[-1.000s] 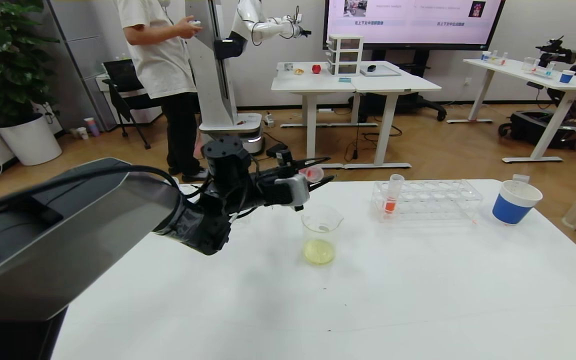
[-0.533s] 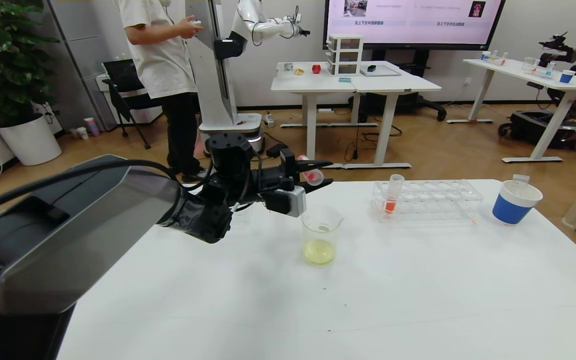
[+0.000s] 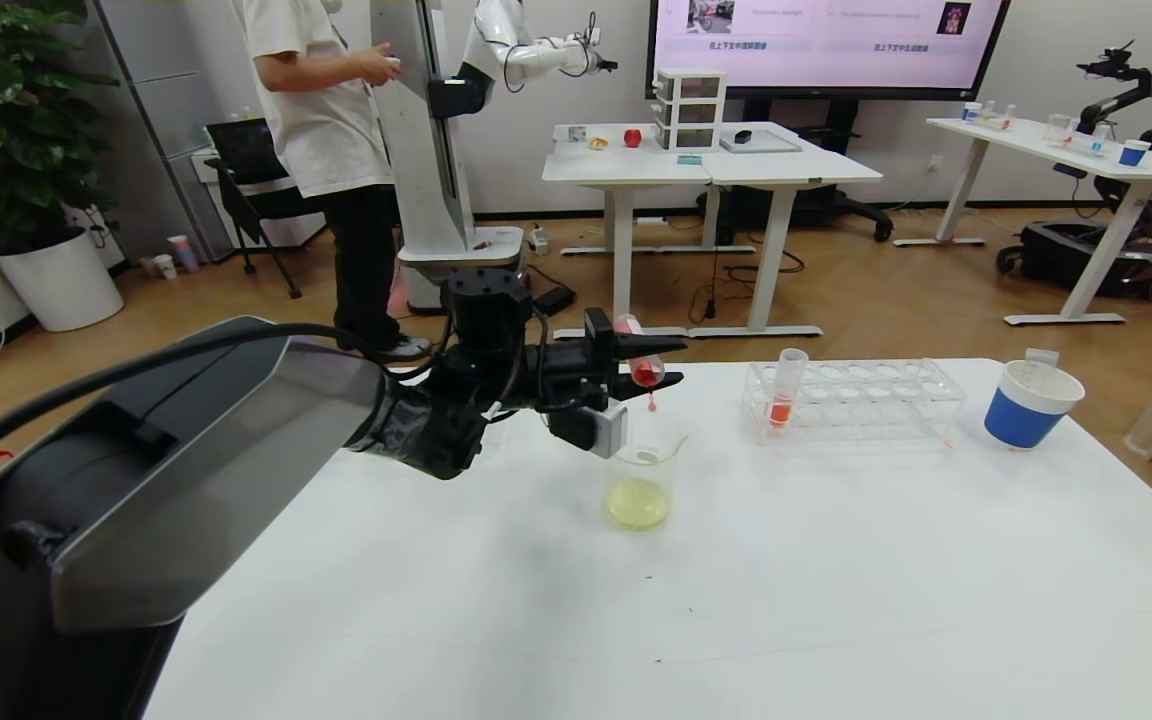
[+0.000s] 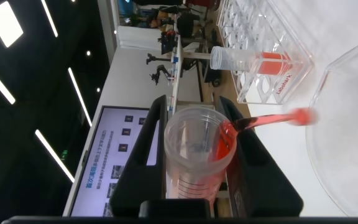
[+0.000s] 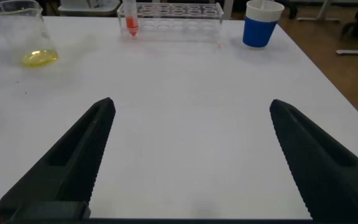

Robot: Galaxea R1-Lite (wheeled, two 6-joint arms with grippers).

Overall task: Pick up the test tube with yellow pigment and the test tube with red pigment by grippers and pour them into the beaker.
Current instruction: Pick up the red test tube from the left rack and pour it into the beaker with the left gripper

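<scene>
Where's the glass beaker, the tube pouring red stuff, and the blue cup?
beaker [image 3: 642, 478]: head view, clear side wall.
test tube with red pigment [image 3: 641, 362]: head view, tilted body.
blue-and-white paper cup [image 3: 1028, 405]: head view, blue side.

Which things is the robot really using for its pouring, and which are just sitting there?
In use:
- left gripper, shut on the test tube with red pigment, tipped and dripping red
- beaker, yellow liquid already inside

Just sitting there:
- clear rack with another orange-red tube
- blue-and-white paper cup
- right gripper, open above the table
</scene>
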